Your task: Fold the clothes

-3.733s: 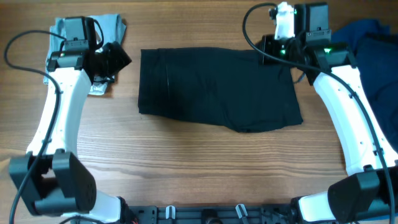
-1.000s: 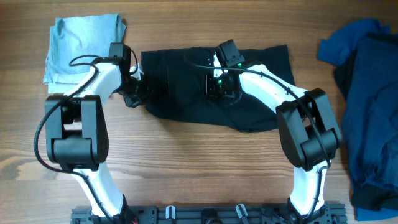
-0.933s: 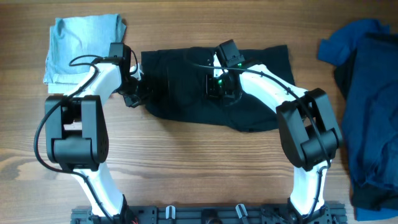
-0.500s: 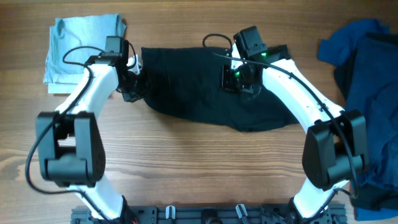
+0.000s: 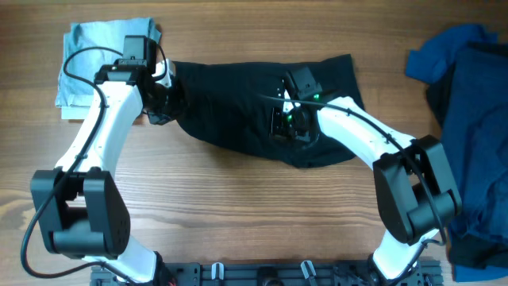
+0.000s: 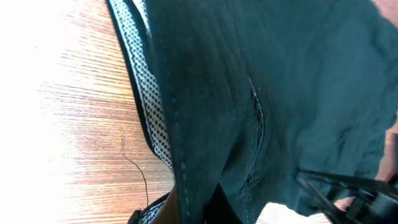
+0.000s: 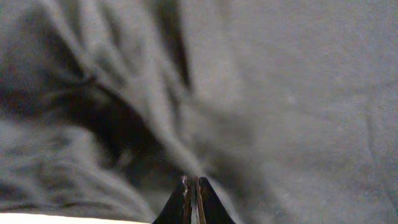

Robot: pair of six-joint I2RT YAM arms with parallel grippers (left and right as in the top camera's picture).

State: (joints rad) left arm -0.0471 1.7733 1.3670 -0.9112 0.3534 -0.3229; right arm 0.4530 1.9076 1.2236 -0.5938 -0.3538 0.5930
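The left tool (image 5: 161,102) is closed, its two fingers pinched on the edge of the black shorts (image 5: 238,103). In the left wrist view the dark cloth runs straight down into the closed tips (image 6: 194,205). The dotted whitish waistband (image 6: 146,87) shows along the cloth's edge toward 9 o'clock, with bare wood beyond it.

The right tool (image 5: 287,127) is also closed. In its wrist view the fingertips (image 7: 191,186) meet with no gap, and a raised fold of the shorts (image 7: 280,93) leads into them, so it grips the fabric near the middle of the garment. That view is blurred and shows mostly dark cloth.

Seen from overhead, the shorts lie rumpled across the middle of the bench (image 5: 238,214), spread from the left tool at 9 o'clock past the right tool toward 3 o'clock. The hem sags toward 6 o'clock below the right tool.

A pale blue garment (image 5: 87,56) lies flat at about 10 o'clock from the shorts, just beside the left arm and partly under it. A heap of dark blue garments (image 5: 468,119) lies at 3 o'clock, well apart from the shorts, along the bench's right edge.
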